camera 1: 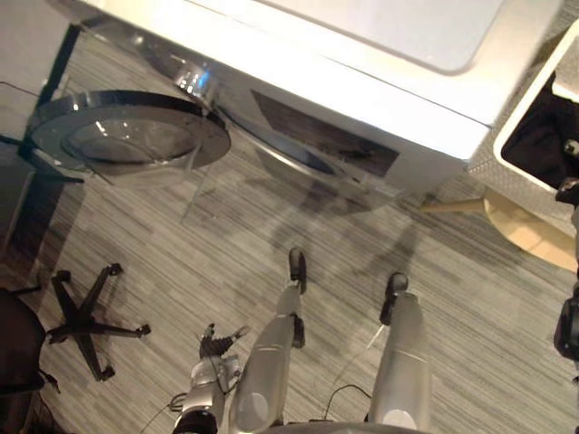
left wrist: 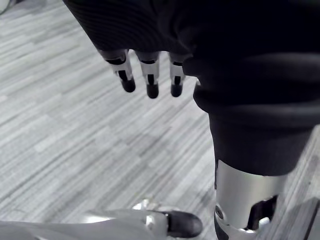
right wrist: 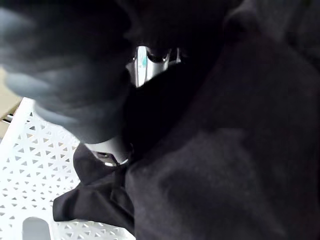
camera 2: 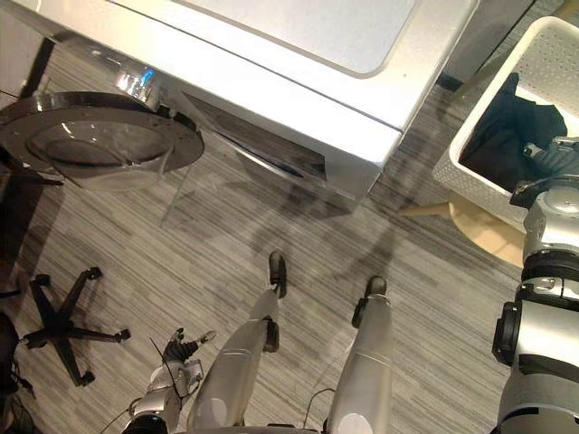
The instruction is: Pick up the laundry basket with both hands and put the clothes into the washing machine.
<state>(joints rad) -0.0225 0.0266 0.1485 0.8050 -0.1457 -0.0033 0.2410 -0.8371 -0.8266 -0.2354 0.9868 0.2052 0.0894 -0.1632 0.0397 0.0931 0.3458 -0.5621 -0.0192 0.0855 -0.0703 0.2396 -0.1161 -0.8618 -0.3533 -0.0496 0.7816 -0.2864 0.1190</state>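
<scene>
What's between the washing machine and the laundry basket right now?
A strip of striped carpet separates the washing machine from the white laundry basket; a light wooden leg from under the basket reaches into that gap, as the right eye view shows.

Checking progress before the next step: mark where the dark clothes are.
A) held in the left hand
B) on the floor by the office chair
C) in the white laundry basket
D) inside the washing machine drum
C: the dark clothes lie inside the white laundry basket, with the right hand down among them, while the washing machine door stands open.
</scene>
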